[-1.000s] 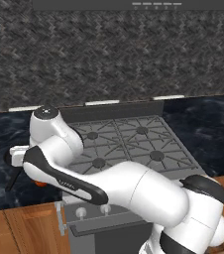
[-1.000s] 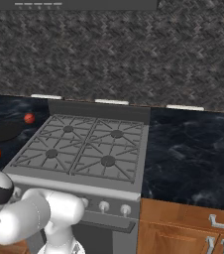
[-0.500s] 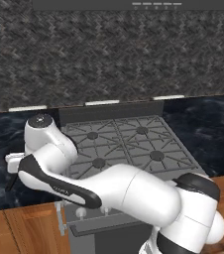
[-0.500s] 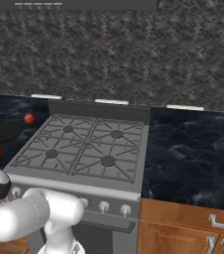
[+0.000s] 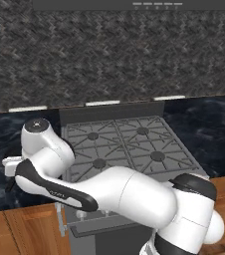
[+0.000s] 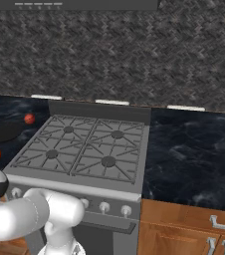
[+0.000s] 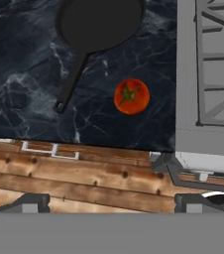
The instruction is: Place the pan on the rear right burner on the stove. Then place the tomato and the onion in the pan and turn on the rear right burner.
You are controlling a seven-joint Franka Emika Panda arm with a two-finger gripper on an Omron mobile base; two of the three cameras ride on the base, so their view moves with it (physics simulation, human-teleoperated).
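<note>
My two base cameras look forward and down at the stove (image 6: 84, 149) from behind, left and right. My hand camera looks straight down, close over the bench (image 7: 29, 89) beside the stove's left edge.

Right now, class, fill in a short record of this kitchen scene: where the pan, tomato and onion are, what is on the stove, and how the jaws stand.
pan: on the dark counter left of the stove, handle toward the counter's front edge
tomato: on the counter between pan handle and stove, apart from both
onion: on the counter behind the pan, near the wall
rear right burner: bare, nothing on it
gripper: over the counter's front edge, jaws open, holding nothing
task: pan not yet lifted
</note>
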